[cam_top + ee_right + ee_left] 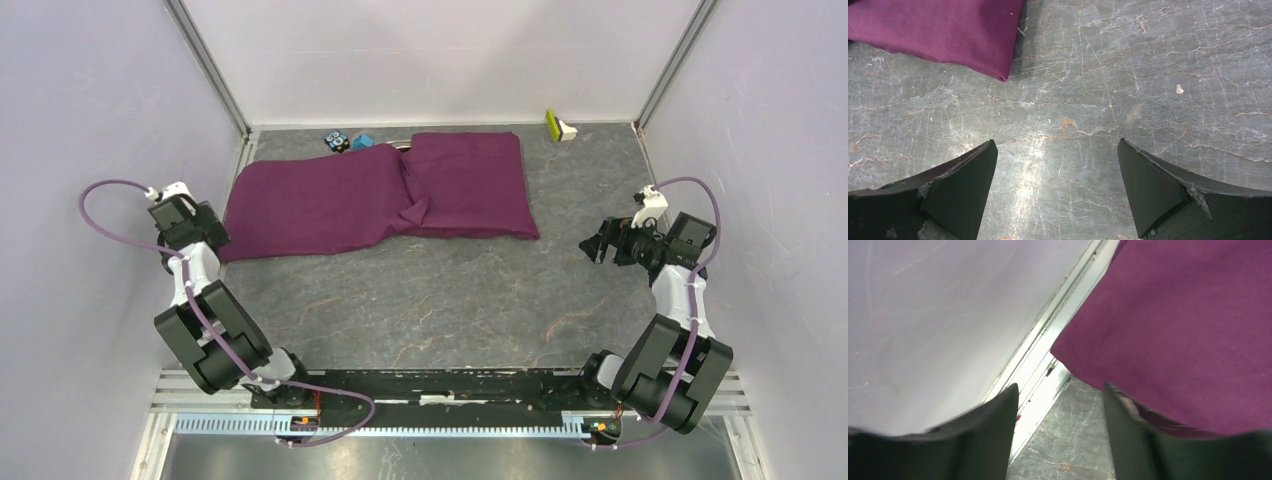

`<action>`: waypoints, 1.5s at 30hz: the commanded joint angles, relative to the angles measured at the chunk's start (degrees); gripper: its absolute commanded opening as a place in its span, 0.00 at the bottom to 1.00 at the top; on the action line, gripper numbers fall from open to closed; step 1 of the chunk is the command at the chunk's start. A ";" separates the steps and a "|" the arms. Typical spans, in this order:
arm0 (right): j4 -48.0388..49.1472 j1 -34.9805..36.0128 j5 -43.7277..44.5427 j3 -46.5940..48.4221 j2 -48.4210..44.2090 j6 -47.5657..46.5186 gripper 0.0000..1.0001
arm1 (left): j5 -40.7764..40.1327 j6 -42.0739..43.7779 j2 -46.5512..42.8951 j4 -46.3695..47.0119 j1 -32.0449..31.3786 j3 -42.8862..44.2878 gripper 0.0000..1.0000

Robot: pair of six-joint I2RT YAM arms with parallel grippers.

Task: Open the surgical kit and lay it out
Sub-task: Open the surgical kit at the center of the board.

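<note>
**Surgical kit point(470, 185) lying wrapped, far side of table point(450, 300)**

Purple cloth point(320, 205) is hiding most contents. Left gripper point(1060, 386) is hovering at its near-left corner, fingers parted, empty. Right gripper point(1056, 141) is gaping wide, well apart. Likely best: pinching the top layer only, peeling outward.

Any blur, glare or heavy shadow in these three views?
Top external: evenly lit and sharp, only a soft shadow along the near edge of the purple cloth wrap. Left wrist: the left tool blurred, the cloth fairly sharp. Right wrist: sharp, with a bright glare patch on the stone table between the fingers of the right tool.
</note>
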 commanded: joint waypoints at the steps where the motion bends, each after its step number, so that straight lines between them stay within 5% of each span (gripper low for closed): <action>1: 0.33 1.29 -0.08 1.33 -0.24 -1.58 0.98 | -0.18 2.97 0.99 5.94 2.22 1.08 0.80; 6: 1.18 13.12 8.38 5.21 -3.67 -5.60 0.98 | 6.89 0.15 0.30 5.16 2.15 3.85 1.00; 14: 2.53 44.58 25.17 18.92 4.99 -11.86 0.98 | 23.70 -7.45 -6.68 -0.12 -2.84 4.61 1.00; 20: 2.84 58.71 28.92 32.30 20.48 -6.53 0.95 | 24.77 -8.84 -13.46 -0.86 -7.41 1.10 1.00; 30: 5.23 61.72 18.90 48.82 42.51 11.79 0.98 | 25.90 -8.79 -18.64 -3.71 -7.82 -0.95 1.00; 45: 10.13 61.73 10.98 52.76 51.86 19.92 0.88 | 27.08 -9.83 -17.37 -3.30 -8.09 -1.11 1.00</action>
